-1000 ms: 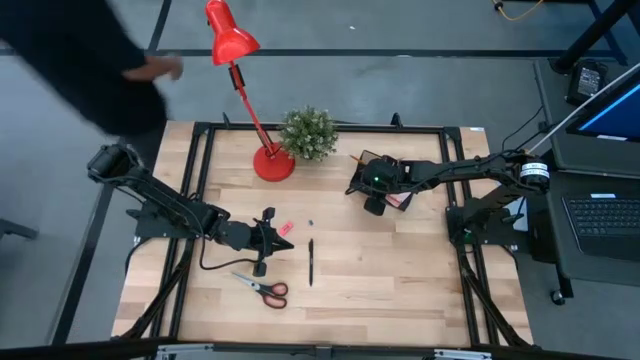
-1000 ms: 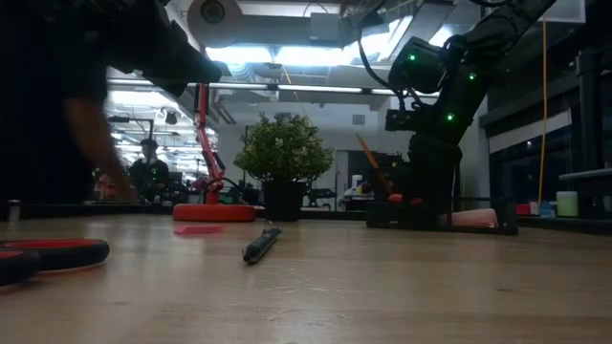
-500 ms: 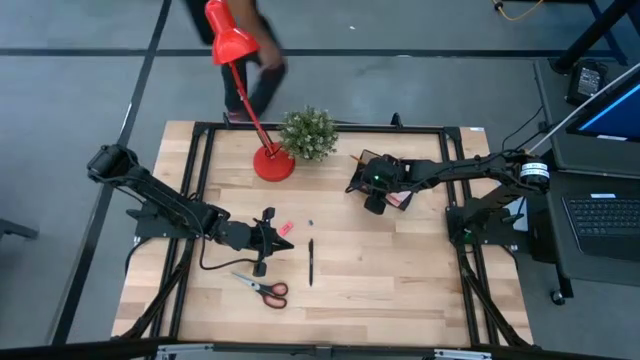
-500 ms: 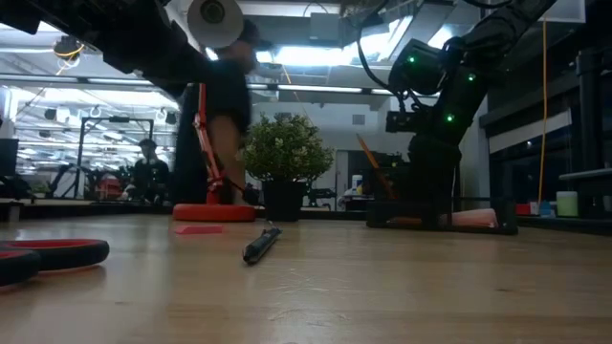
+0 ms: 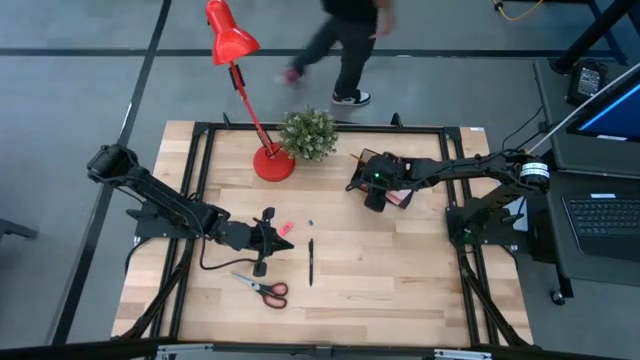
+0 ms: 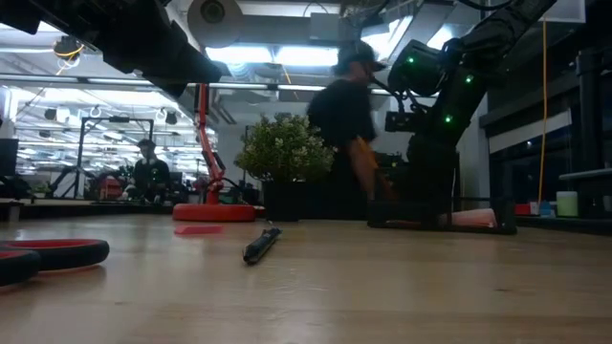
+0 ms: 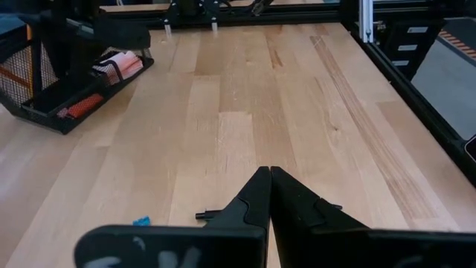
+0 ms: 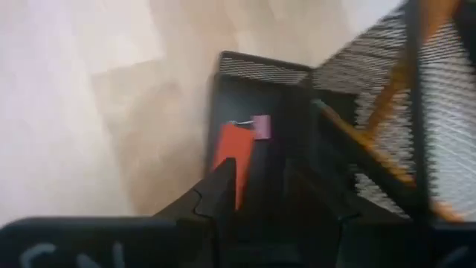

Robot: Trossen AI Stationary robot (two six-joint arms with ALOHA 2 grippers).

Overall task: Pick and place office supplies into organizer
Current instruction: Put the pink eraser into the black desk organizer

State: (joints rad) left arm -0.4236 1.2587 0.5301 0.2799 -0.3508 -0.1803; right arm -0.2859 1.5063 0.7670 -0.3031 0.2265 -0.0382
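Note:
The black mesh organizer (image 5: 388,176) stands at the far right of the table, with orange pencils (image 8: 375,145) upright in its tall part. My right gripper (image 8: 264,186) hangs open over its low compartment, tilted down. There a red eraser (image 8: 232,152) and a small pink binder clip lie on the floor, just past one fingertip. My left gripper (image 5: 272,236) waits shut above the table's left middle. On the wood lie a small red eraser (image 5: 285,228), a black pen (image 5: 311,262) and red-handled scissors (image 5: 266,290).
A red desk lamp (image 5: 273,165) and a green potted plant (image 5: 307,133) stand at the far edge, left of the organizer. A person (image 5: 345,45) walks on the floor beyond the far edge. Bare wood spreads over the near right part of the table.
A person has walked along the floor beyond the table's far edge, from the left to the middle. Both arms have kept their places.

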